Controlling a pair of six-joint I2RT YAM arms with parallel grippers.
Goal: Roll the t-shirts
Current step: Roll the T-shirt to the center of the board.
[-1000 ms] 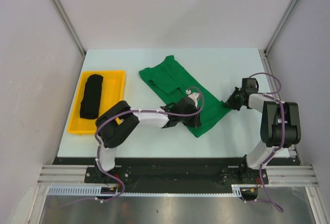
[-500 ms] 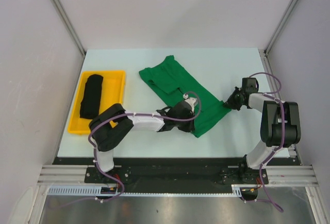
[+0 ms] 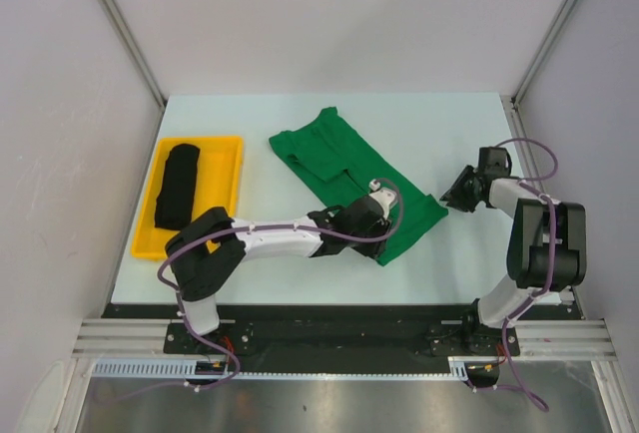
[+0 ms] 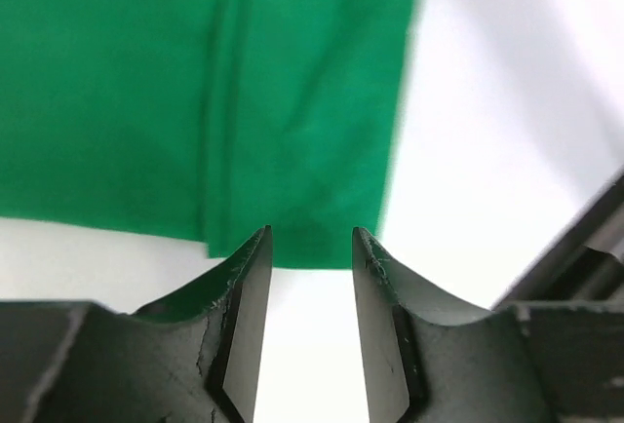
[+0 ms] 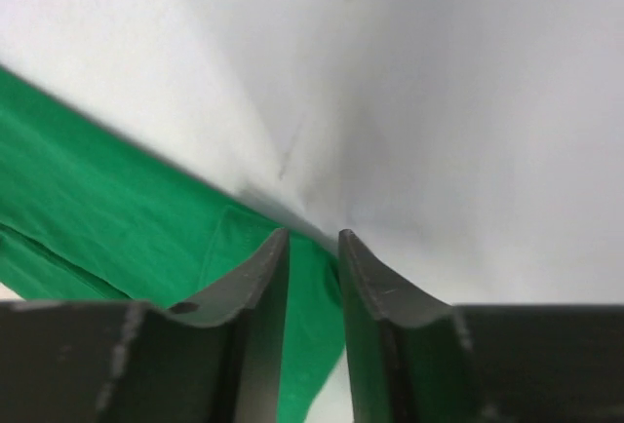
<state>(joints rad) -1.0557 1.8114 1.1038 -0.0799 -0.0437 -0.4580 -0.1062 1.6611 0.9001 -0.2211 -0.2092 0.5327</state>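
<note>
Green t-shirt (image 3: 339, 159): lies flat on the pale tabletop (image 3: 439, 124), running diagonally from the far middle down toward the near right. Shows a few folds and ridges across its upper half and a smoother lower half ending in 2 corners.

Black t-shirt (image 3: 178, 186): sits as 1 long rolled bundle inside the yellow tray (image 3: 225, 179) at the left side of the tabletop, lengthwise along the tray and well apart from the green cloth.

Left arm (image 3: 280, 235): stretches low from its base toward the right, with the wrist over the near corner of the green t-shirt. Left jaws: spread apart, with nothing between them. In the left wrist view, point at the hem, with the tips over the green cloth just inside its edge. Beyond the left tip, a long seam or fold line running up the fabric.

Right arm (image 3: 544, 238): bends up from its base and reaches inward, with the wrist aimed left at the shirt's right-hand corner. Right jaws: drawn close, leaving only a narrow slit. In the right wrist view, meet the very edge of the green corner, with green visible beside and below the tips. Cannot tell whether any cloth is pinched in that slit or merely passes underneath.
</note>
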